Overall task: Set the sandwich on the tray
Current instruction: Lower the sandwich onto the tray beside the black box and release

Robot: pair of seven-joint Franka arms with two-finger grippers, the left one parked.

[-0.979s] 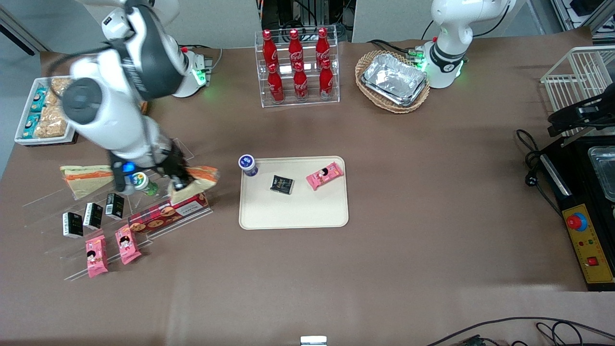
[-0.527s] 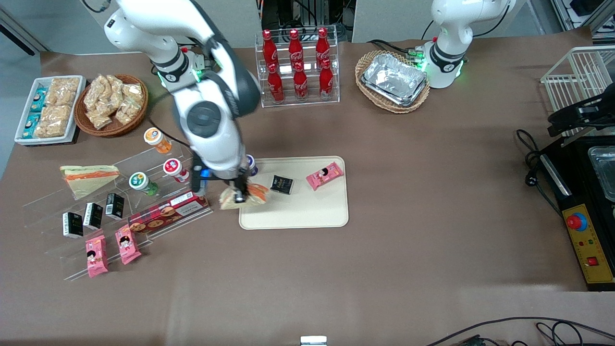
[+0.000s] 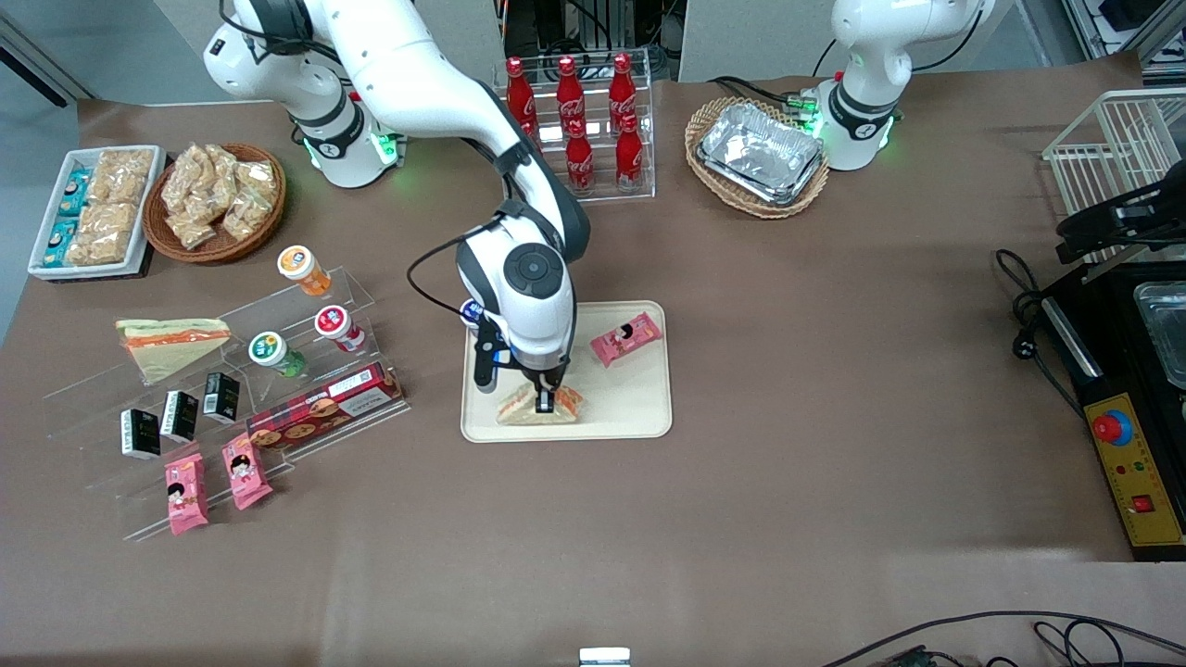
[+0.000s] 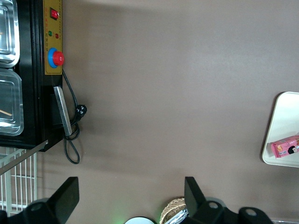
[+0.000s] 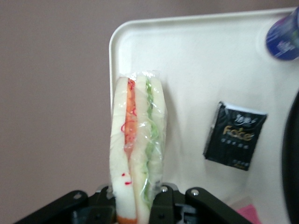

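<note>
Sandwich (image 3: pixel 538 406) moved over tray (image 3: pixel 630 421), in gripper (image 3: pixel 545 400).

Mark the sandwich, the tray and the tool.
sandwich (image 5: pixel 136 140), right wrist view, on its wrapped edge.
tray (image 3: pixel 630 398), front view, on its bare floor.
tool (image 3: pixel 546 400), front view, between its fingertips, shut on the sandwich.

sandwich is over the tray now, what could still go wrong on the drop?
1. The pincer grips the sandwich close to the tray rim nearest the front camera; released here, it might overhang the edge.
2. The wedge stands on edge in the right wrist view, so it may topple toward the black packet.
</note>
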